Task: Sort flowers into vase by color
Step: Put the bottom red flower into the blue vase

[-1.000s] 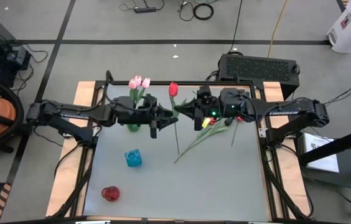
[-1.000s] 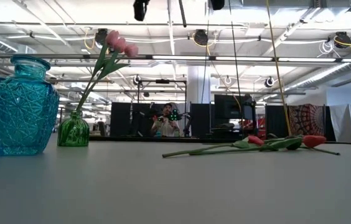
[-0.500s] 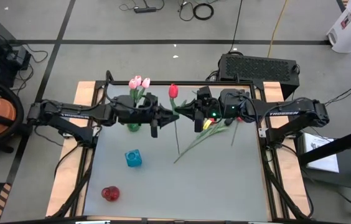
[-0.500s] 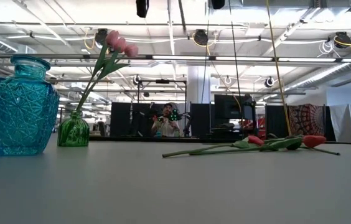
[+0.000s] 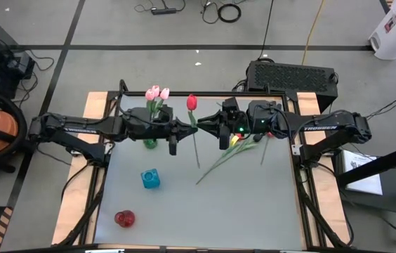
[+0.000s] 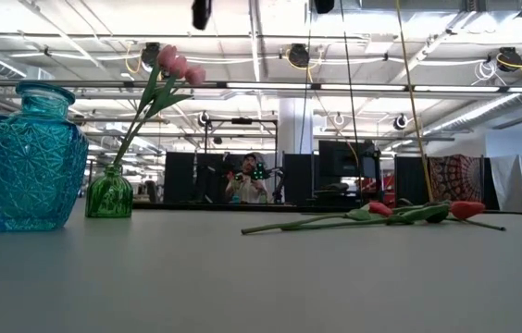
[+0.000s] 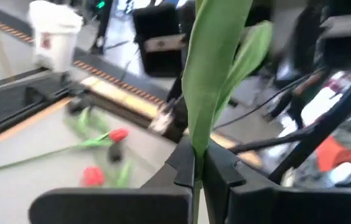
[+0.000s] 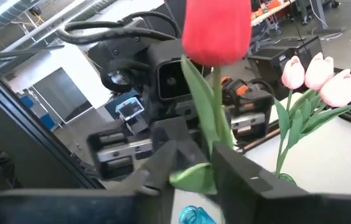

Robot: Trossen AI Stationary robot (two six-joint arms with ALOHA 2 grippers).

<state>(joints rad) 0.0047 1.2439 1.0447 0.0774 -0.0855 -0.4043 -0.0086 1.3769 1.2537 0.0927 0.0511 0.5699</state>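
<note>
Red tulip [image 5: 191, 102]: held upright in mid-air between both arms, above the table's [image 5: 254, 204] far half.
Left gripper [image 7: 198, 169]: fingers pinched shut on the tulip's stem.
Right gripper [image 8: 194, 163]: fingers parted around the stem, leaf between them; grip looks loosened.
Other flowers [image 5: 236, 149]: lying on the table near the right arm.
Pink tulips [image 5: 157, 93]: standing in the green vase [image 5: 150, 143].
Risk: a thin stem pinched low may swing or slip during the handover, and the head could miss the red vase [image 5: 123, 218].

The red tulip [image 5: 191, 102] has a green stem. The pink tulips [image 5: 157, 93] stand in a green glass vase [image 6: 109, 193]. The blue vase [image 5: 150, 178] has a cut diamond pattern. The small red vase [image 5: 124, 218] is near the grey table's [image 5: 254, 204] front-left corner.
</note>
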